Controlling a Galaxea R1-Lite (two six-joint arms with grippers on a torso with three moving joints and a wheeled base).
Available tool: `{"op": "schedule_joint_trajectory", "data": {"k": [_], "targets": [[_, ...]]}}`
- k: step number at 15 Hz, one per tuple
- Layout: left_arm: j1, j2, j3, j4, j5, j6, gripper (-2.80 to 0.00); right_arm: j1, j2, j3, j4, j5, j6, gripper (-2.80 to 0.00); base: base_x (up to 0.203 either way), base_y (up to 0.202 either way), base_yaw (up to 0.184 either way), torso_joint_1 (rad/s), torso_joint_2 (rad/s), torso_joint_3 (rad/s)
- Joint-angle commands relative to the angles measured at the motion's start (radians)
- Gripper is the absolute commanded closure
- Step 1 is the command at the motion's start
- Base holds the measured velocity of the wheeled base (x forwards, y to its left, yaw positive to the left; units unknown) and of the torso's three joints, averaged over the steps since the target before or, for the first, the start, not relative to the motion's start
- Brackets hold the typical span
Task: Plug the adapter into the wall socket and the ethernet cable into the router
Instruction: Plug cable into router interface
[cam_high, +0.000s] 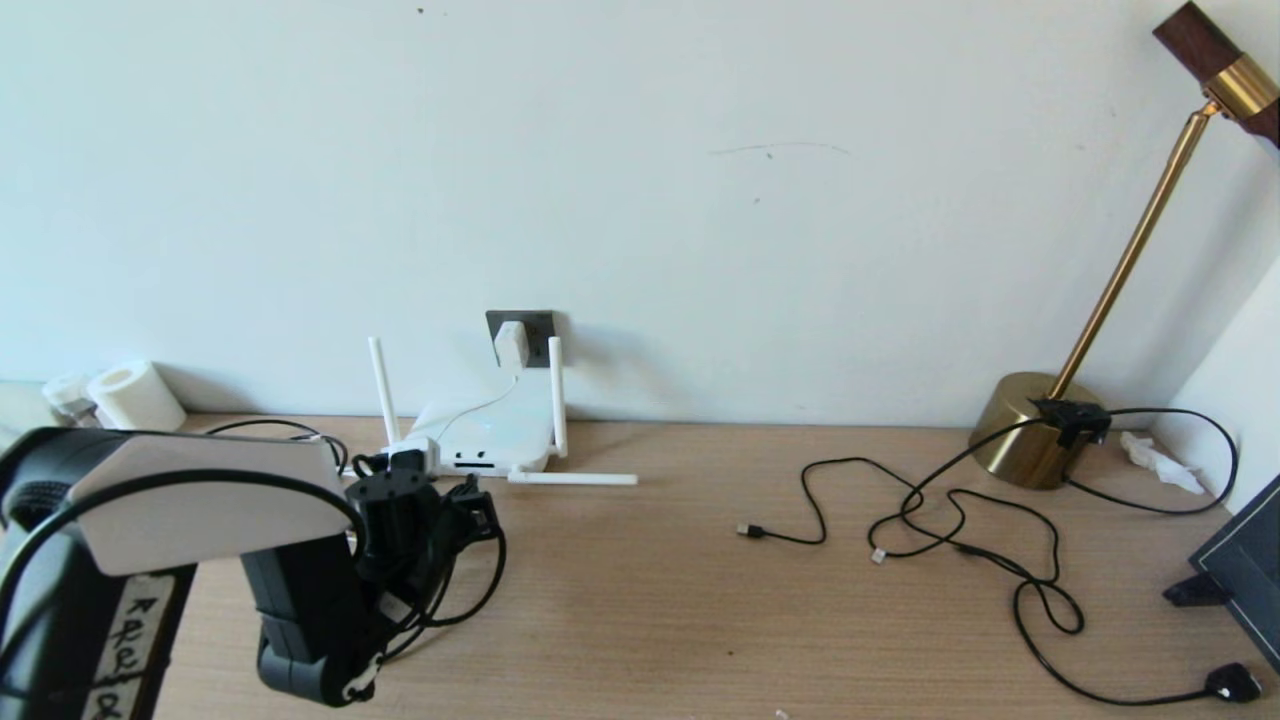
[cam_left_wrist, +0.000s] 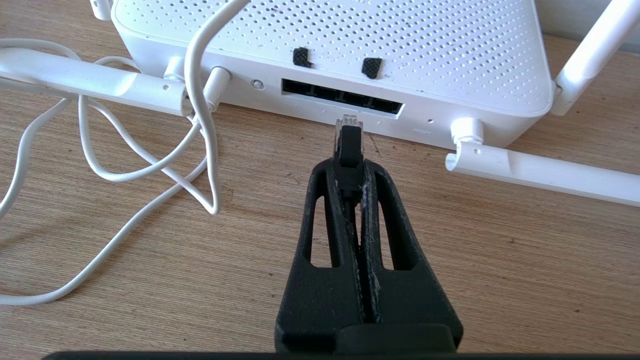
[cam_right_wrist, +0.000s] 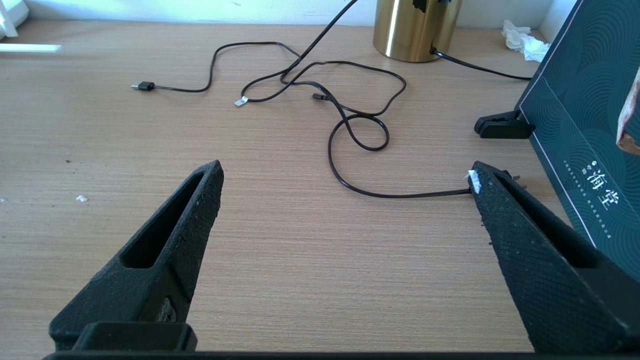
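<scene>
Left wrist view: ethernet cable (cam_left_wrist: 347, 142) lined up at the router (cam_left_wrist: 350, 55) ports.
Left hand (cam_left_wrist: 350, 165) grasps its boot, leaving the clear tip free; right hand (cam_right_wrist: 345, 175) gapes, idle.

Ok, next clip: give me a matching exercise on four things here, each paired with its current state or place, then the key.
Things:
1. adapter
2. ethernet cable
3. right gripper
4. lamp

States:
A. fingers wide apart over bare desk
B. seated in the wall socket
C. standing at the desk's right end, by the wall
D. pinched in the left gripper, clear tip just short of the router ports

Pairs: 1-B, 2-D, 3-A, 4-C
</scene>
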Motion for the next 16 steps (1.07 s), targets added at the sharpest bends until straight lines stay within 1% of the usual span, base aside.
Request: {"op": "schedule_joint_trajectory", "data": {"k": [1,6,10,13,16], "targets": [[0.002,0.007,-0.005,-0.008,0.002,-0.001,0.00,0.000,0.000,0.000,0.001,0.000,0.000,-2.80,0.000,0.000,0.000,0.000,0.00,0.000],[0.002,0.013,-0.009,-0.008,-0.006,0.001,0.00,0.000,0.001,0.000,0.001,0.000,0.000,-2.80,0.000,0.000,0.000,0.000,0.00,0.000],[0.002,0.013,-0.011,-0.008,-0.009,0.016,0.00,0.000,0.001,0.000,0.001,0.000,0.000,-2.80,0.000,0.000,0.000,0.000,0.00,0.000],[0.005,0.013,-0.009,-0.008,-0.049,0.019,0.00,0.000,0.001,0.000,0.001,0.000,0.000,-2.80,0.000,0.000,0.000,0.000,0.00,0.000],[0.009,0.013,-0.012,-0.008,-0.052,0.020,0.00,0.000,0.001,0.000,0.001,0.000,0.000,-2.80,0.000,0.000,0.000,0.000,0.00,0.000]]}}
